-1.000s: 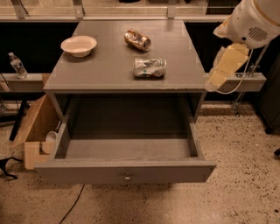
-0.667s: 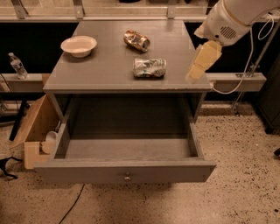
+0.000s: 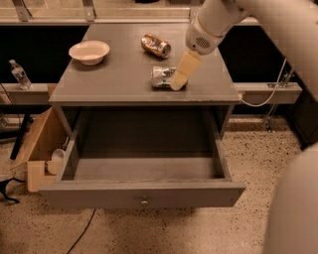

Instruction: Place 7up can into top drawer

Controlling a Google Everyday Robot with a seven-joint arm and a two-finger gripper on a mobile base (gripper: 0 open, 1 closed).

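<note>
view: camera view
gripper: slants down onto the cabinet top, its tip at the 7up can's right end, likely lining up a grasp; whether it is wide or closed cannot be told.
7up can: lies on its side just left of the tip, not yet lifted.
top drawer: pulled out below and in front, so the can can drop in from above.
brown-orange can: behind, apart, not wanted.

Arm: white, smooth, rounded shell.
Wrist: bulbous white housing with a round dotted grille.
Gripper: pale cream-yellow, tapered; tip at the 7up can.
Body shell: white, curved.
</note>
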